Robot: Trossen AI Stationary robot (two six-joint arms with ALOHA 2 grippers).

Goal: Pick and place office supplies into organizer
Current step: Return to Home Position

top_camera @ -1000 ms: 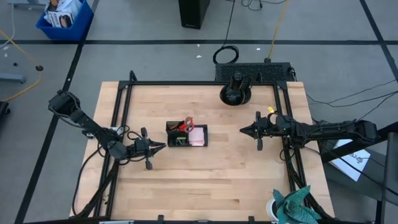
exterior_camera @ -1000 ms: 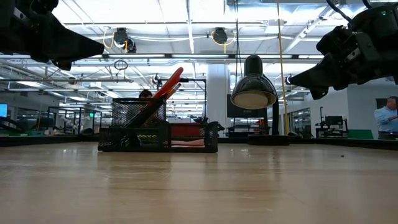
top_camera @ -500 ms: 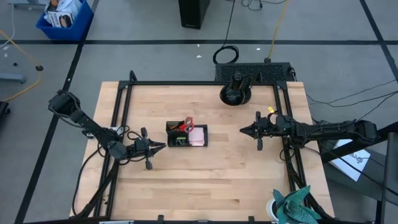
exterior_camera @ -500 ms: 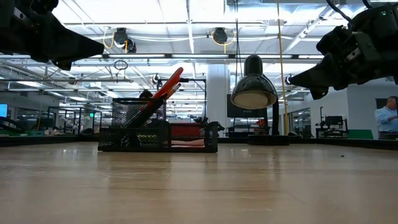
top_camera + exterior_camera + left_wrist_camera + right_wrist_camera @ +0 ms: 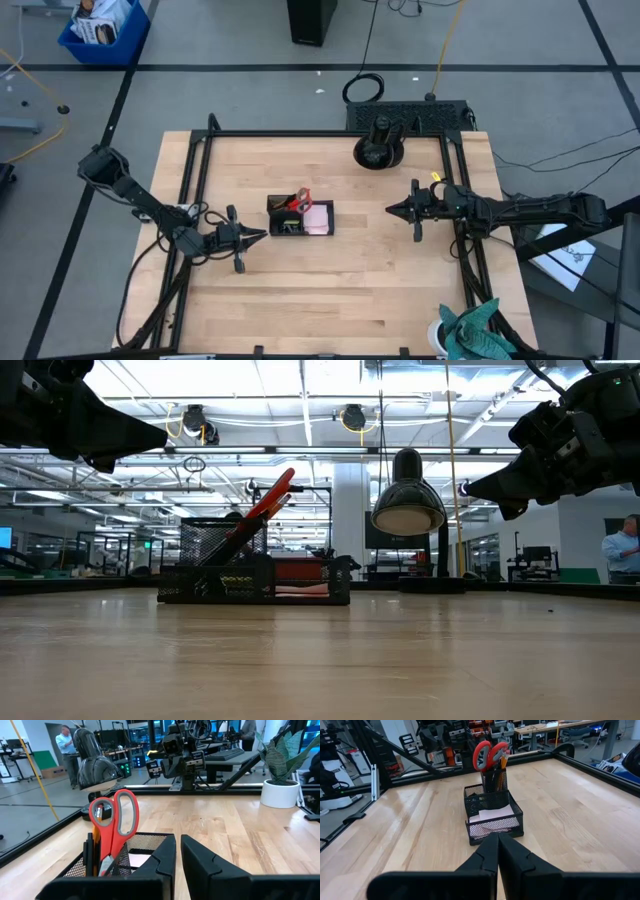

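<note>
The black mesh organizer [image 5: 300,217] stands near the table's middle. Red-handled scissors [image 5: 303,198] stand handles-up in its tall cup [image 5: 495,780], among pencils and pens. A pink sticky-note pad [image 5: 492,814] lies in the low compartment beside the cup. My left gripper [image 5: 265,235] hovers shut just off the organizer's left near corner and points at it. My right gripper [image 5: 388,210] hovers shut about a hand's length to the organizer's right and also points at it. In the low view both grippers [image 5: 165,435] [image 5: 465,488] hang well above the tabletop, holding nothing.
A black desk lamp [image 5: 378,150] stands at the far edge, right of centre. A potted plant [image 5: 470,330] sits at the near right corner. A black frame [image 5: 200,160] borders the table. People [image 5: 620,545] stand in the room beyond. Bare wood lies between organizer and near edge.
</note>
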